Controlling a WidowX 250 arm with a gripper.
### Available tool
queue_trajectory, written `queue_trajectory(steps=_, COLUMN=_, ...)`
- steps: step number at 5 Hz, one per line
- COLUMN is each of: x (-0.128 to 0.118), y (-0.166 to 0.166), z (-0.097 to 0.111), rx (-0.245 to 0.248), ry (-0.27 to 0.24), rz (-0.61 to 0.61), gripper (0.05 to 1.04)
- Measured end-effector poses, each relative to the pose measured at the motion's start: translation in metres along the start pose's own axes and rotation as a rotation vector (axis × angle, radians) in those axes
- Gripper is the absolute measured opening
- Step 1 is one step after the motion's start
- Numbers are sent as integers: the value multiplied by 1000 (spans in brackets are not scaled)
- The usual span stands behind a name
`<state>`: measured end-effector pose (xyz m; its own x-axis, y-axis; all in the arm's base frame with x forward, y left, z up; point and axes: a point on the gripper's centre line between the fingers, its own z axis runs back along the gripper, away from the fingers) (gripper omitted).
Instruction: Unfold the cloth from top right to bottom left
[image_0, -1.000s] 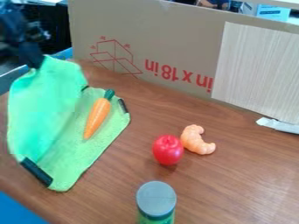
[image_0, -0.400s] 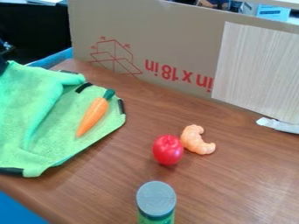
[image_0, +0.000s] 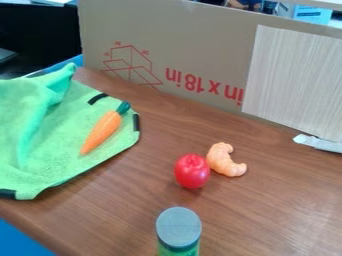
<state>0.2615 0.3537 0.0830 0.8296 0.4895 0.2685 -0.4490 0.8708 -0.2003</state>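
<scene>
At the left of the camera view, you see the bright green cloth (image_0: 70, 135), the object of the task, lying on the brown wood-grain counter (image_0: 260, 210) and running to the view's left edge. Its right part lies largely spread; farther left, a raised fold runs from the peaked upper corner down toward you. Note the black strips on the cloth: one (image_0: 97, 98) near its upper right edge, another (image_0: 136, 122) along its right edge, and a third (image_0: 7, 193) at the lower left. On the right part rests the orange toy carrot (image_0: 102, 131), laid aslant, its green top toward the upper right and its tip toward the lower left. As to the pincer, you cannot tell whether it is spread, pressed together or pinching anything.

Well apart from the cloth, toward the middle of the counter, you find the rounded red toy (image_0: 192, 171), with the curved orange toy (image_0: 225, 160) just beside it, to its upper right. Nearer you, at the lower edge, stands the green canister (image_0: 175, 250) with its gray lid (image_0: 178, 226). Behind the counter's items, the cardboard panel (image_0: 200, 55) stands upright, bearing red markings; at its right is the pale wood-grain board (image_0: 294, 80), and a white strip (image_0: 319, 143) lies near that board's lower edge.
</scene>
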Motion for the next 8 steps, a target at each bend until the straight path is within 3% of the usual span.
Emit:
queue_trajectory(steps=1, x=-1, y=11, z=-4, rx=62, ry=-15, rz=35, gripper=73)
queue_trajectory(steps=2, x=-17, y=14, z=-28, rx=84, ry=-19, rz=70, gripper=215)
queue_trajectory(steps=3, x=-18, y=8, z=-17, rx=106, ry=-87, rz=62, gripper=462)
queue_trajectory(steps=4, x=-20, y=-9, z=-5, rx=79, ry=-137, rz=-66, gripper=769)
queue_trajectory(steps=5, x=-21, y=-32, z=15, rx=42, ry=-158, rz=-150, gripper=993)
queue_trajectory(steps=6, x=-21, y=-62, z=27, rx=12, ry=-116, rz=-321, gripper=1002)
queue_trajectory(steps=8, x=-33, y=-127, z=28, rx=60, ry=-139, rz=-469, gripper=1000)
